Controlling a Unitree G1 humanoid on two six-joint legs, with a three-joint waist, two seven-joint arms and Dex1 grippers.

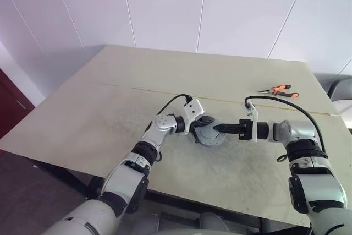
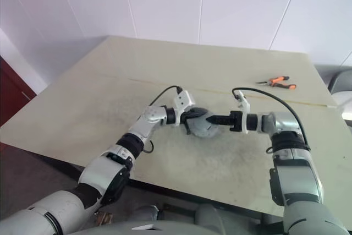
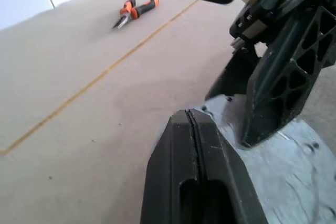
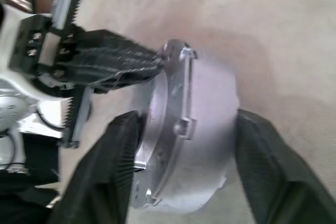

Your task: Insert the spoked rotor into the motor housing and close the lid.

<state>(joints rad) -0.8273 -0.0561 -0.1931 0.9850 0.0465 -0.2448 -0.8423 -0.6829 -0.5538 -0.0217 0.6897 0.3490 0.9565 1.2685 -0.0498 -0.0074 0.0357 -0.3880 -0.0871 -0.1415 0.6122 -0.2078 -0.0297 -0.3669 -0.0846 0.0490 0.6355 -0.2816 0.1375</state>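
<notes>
surface [image 1: 110, 114]: broad, pale, carries the work; both arms meet over its middle.

motor housing [image 4: 202, 129]: short silvery drum, tipped on edge between the two pincers and not lying flat, pale flat face turned outward in the right wrist view. judged reason: propped up like this so the right pincer can take hold of it before the drum goes back down for closing. in the left eye view its pale grey slotted face [image 1: 208, 133] looks toward the camera; whether that face is the lid already seated cannot be told. spoked rotor not made out; it may be inside, unclear.

left pincer [image 3: 191, 124]: clenched, the two black fingers pressed together with a thin seam between them. it holds nothing, its closed tips resting against the housing; the silvery plate sits just beyond its tips.

right pincer [image 4: 184, 145]: partly spread, one finger [image 4: 113, 166] on each flat side of the drum, straddling its thickness. the near finger looks touching or almost touching the rim flange; the far one stands just apart from the pale face. so: around the housing, grasp not yet firm, judged mid-closing.

pliers [image 1: 279, 90]: orange-handled, well apart beyond the right pincer, idle.
</notes>
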